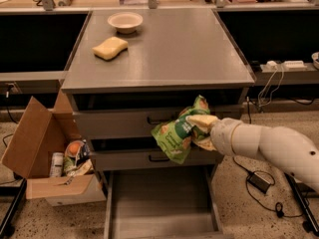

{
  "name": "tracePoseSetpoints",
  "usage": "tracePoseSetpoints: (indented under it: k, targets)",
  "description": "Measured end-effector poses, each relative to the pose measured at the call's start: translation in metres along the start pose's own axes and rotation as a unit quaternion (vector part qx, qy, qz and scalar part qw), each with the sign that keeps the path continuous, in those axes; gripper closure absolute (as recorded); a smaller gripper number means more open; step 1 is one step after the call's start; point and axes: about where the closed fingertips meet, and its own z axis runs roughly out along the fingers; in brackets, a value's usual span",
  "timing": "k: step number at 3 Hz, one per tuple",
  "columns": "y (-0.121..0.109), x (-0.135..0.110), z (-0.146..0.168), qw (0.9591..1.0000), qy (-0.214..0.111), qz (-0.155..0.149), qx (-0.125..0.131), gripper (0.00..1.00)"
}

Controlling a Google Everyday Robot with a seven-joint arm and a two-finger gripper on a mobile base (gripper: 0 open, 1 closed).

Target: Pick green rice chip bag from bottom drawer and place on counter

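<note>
The green rice chip bag (175,134), crumpled light-green foil with white and orange print, hangs in the air in front of the two upper drawer fronts. My gripper (198,129) is shut on its right side, with the white arm reaching in from the right. The bag is well above the bottom drawer (162,203), which is pulled open with a bare tray floor. The counter (174,49) is the flat grey cabinet top just above the bag.
A yellow sponge (110,48) and a small white bowl (125,21) sit on the counter's back left. An open cardboard box (45,158) with packets and cans stands on the floor to the left. Cables and a power brick (258,182) lie on the floor at right.
</note>
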Motion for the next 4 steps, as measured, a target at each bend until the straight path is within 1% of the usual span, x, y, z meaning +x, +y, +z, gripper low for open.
tracePoseSetpoints:
  k: [1, 2, 3, 4]
  targets:
    - [-0.067, -0.005, -0.031, 0.9969, 0.033, -0.058, 0.043, 1.0]
    - [-0.097, -0.016, -0.058, 0.9914, 0.058, -0.094, 0.07, 1.0]
    - [-0.097, -0.016, -0.058, 0.9914, 0.058, -0.094, 0.07, 1.0]
    - [-0.152, -0.01, -0.061, 0.9836, 0.079, -0.117, 0.112, 1.0]
